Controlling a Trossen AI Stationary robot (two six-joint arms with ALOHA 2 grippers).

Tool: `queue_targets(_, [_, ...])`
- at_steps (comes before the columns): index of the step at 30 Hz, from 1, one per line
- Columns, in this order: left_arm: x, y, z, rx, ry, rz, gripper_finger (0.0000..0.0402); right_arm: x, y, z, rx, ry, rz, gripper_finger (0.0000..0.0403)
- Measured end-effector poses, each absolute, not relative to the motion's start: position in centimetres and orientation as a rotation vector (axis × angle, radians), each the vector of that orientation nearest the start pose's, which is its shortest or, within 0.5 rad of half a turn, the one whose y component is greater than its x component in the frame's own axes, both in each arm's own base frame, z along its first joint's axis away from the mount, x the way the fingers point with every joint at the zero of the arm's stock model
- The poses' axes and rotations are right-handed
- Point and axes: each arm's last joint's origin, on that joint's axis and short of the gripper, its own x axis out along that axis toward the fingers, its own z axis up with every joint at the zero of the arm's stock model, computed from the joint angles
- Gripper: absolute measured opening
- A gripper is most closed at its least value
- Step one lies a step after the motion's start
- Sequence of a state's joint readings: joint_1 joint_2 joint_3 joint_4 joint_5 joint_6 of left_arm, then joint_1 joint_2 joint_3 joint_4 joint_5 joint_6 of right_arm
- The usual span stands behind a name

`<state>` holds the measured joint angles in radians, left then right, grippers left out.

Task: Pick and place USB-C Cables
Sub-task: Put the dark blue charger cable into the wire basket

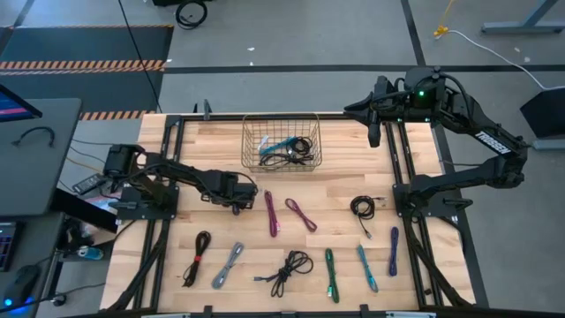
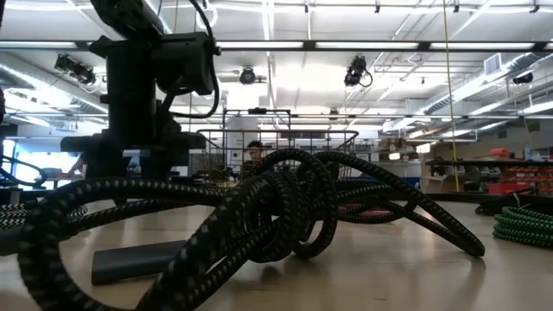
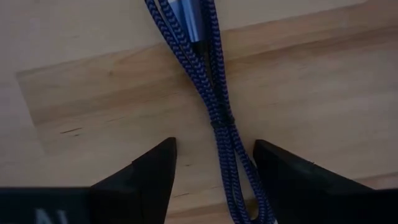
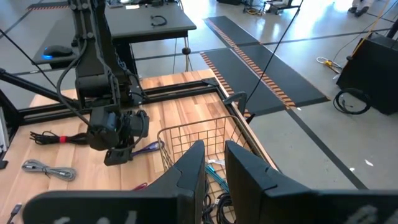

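Here the left gripper [image 1: 245, 196] hangs low over the wooden table [image 1: 221, 141], its fingers [image 3: 152, 171] spread apart and straddling a folded blue-purple braided USB-C cable [image 3: 214, 93] that lies flat on the boards and is not yet gripped. The step in hand looks like the pick of this cable: the gripper is lined up, one finger on each side of the bundle near its small tie.

The wire basket [image 1: 282, 144] stands at the far middle of the table with a teal cable [image 1: 284, 141] and a black one [image 1: 291, 157] already in it. Other cables lie spread over the near half, among them a magenta cable [image 1: 271, 213], a grey cable [image 1: 227, 266], a green cable [image 1: 330, 273] and a black coil [image 1: 291, 269].

The right gripper [image 4: 214, 163] waits high beside the basket's far right corner, its fingers close together with a narrow gap and nothing between them.

Next, I judge, the left fingers must drop, close on the bundle, then carry it to the basket.
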<state>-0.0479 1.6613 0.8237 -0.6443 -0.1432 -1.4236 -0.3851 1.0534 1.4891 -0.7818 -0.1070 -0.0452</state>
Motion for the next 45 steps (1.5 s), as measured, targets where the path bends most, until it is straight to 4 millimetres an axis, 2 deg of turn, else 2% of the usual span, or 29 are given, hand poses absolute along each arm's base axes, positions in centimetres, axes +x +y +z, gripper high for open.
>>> queue_targets(4, [26.1,-0.8,12.9,-1.012,1.118,1.073,0.0179,16.5,-6.4,45.8,0.039,0.342,-0.267,0.0068])
queue_targets(12, [26.3,-0.8,12.9,-0.989,1.127,1.034,0.0026,16.5,-6.4,45.8,0.04,0.342,-0.268,0.0068])
queue_targets(17, [26.2,-0.8,13.0,-0.968,1.129,1.028,0.0018,16.5,-6.4,45.8,0.041,0.342,-0.268,0.0068])
queue_targets(21, [26.0,-0.9,14.1,-0.943,1.111,1.002,0.0018,16.5,-6.4,45.8,0.041,0.342,-0.268,0.0068])
queue_targets(23, [26.0,-1.0,15.7,-0.937,1.072,0.99,0.0018,16.5,-6.4,45.8,0.041,0.342,-0.268,0.0068])
queue_targets(27, [25.9,-1.7,20.3,-0.9,0.985,0.937,0.0018,16.5,-6.4,45.8,0.041,0.342,-0.268,0.0068])
queue_targets(31, [25.4,-2.3,26.1,-0.82,0.846,0.882,0.0018,16.5,-6.4,45.8,0.041,0.342,-0.269,0.0068])
queue_targets(34, [24.9,-2.3,30.0,-0.676,0.767,0.867,0.0018,16.5,-6.4,45.8,0.042,0.341,-0.269,0.0068])
queue_targets(39, [24.7,-1.0,36.5,-0.459,0.637,0.822,0.0018,16.6,-6.4,45.9,0.047,0.333,-0.27,0.0068])
queue_targets(45, [24.3,1.7,41.6,-0.246,0.567,0.781,0.0018,16.6,-6.4,46.0,0.078,0.313,-0.276,0.0068])
